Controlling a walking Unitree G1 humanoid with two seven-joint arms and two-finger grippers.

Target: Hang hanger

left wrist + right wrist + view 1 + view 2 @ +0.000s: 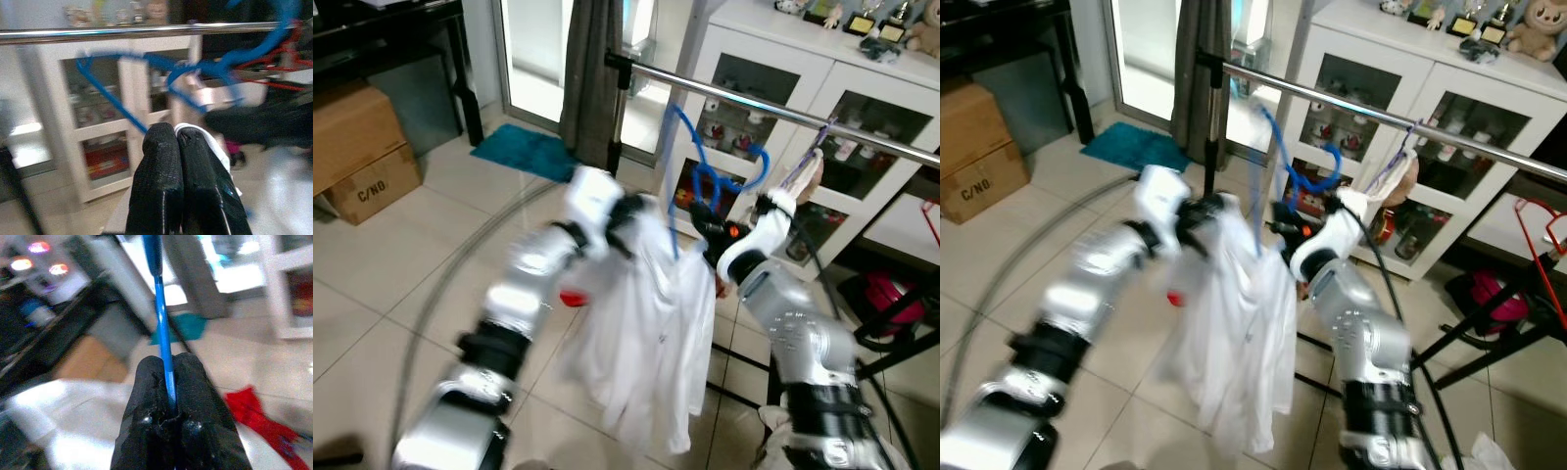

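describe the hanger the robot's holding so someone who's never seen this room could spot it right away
Start at the long silver metal rail crossing in front of the white glass-door cabinet. Just under it, between the robot's two arms, is a thin blue wire hanger carrying a white shirt. The hanger already on the rail is purple.

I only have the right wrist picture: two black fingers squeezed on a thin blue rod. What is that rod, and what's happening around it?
Observer: It is part of a blue hanger, and a white shirt hangs from it. The right gripper is shut on the hanger.
Operator: Is it on a rack yet?
Observer: No. Its hook sits just below a silver rail, in front of a white cabinet.
Operator: What is the other arm doing?
Observer: The left gripper is pinched shut on the white shirt, near its top.
Operator: Anything already on that rail?
Observer: Yes, a pale purple hanger hooks over it, on the robot's right.
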